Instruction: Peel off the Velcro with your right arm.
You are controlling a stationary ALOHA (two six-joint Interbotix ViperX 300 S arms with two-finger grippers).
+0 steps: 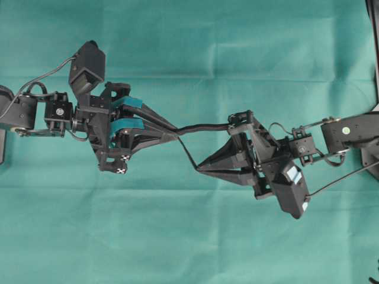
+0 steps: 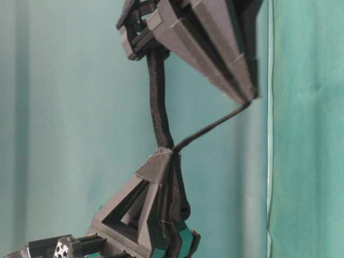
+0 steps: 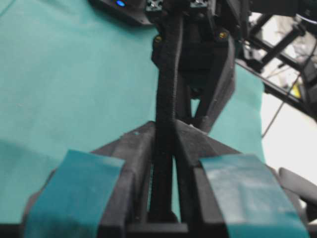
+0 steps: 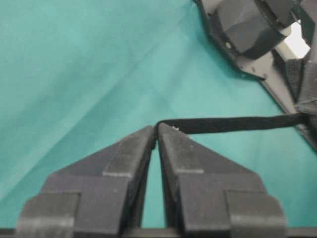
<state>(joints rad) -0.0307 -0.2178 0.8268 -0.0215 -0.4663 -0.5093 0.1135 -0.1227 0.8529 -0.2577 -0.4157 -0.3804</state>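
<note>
The Velcro [image 1: 204, 127] is a black strap held in the air between both arms, split into two layers. My left gripper [image 1: 176, 135], with teal-taped fingers [image 3: 84, 188], is shut on the strap where the layers meet [image 3: 166, 131]. The thick layer [image 2: 157, 91] runs from there to the housing of the right arm [image 1: 349, 133]. The thin layer [image 1: 188, 152] slants off to my right gripper [image 1: 199, 168], whose plain dark fingers are shut on its end [image 4: 157, 130]. In the right wrist view this thin layer [image 4: 233, 124] stretches taut to the right, towards the left gripper [image 4: 304, 106].
A green cloth [image 1: 189, 236] covers the table under both arms. A dark stand [image 1: 375, 59] rises at the right edge. Loose cables [image 1: 343, 180] hang by the left arm [image 1: 41, 77] and the right arm.
</note>
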